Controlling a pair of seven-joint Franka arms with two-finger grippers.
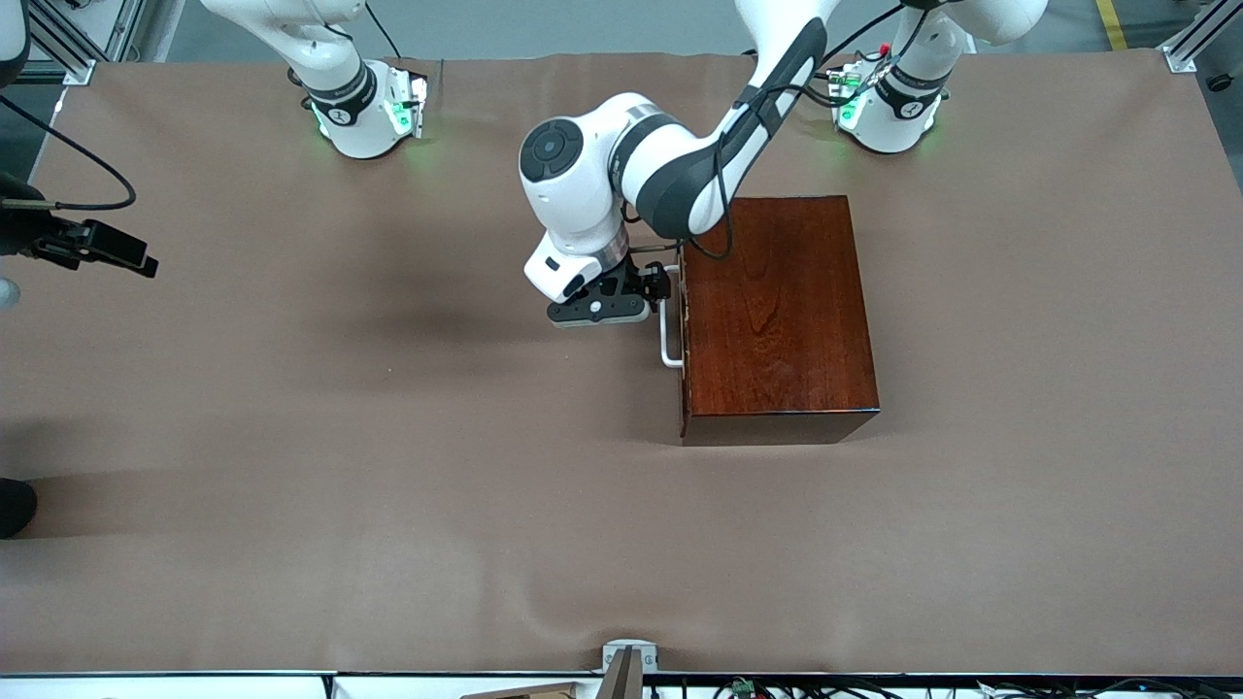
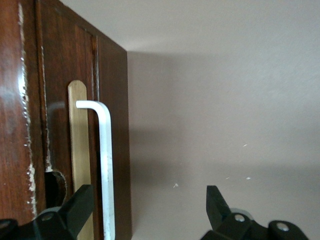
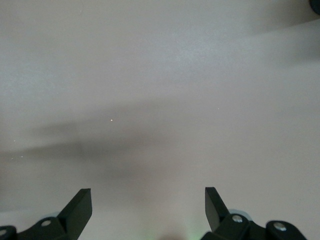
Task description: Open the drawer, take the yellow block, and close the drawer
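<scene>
Both arms are glossy white shells with dark grey joint bands, green lights glowing at the bases. Left arm [image 1: 670,165] has a black cable looped along it and a round dark cap on the elbow. Black fingers [image 2: 75,210], little silver screws just below them.

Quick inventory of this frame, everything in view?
wooden box: 1, dark reddish-brown, on the table toward the left arm's end.
drawer: 1, same brown front, shut.
handle: 1, white loop, on the drawer front.
table: 1, brown cover.
yellow block: none visible.
left gripper: 1, black fingers, open, at the handle, one finger each side of it.
right gripper: 1, black fingers, open, over bare table; that arm waits.
</scene>
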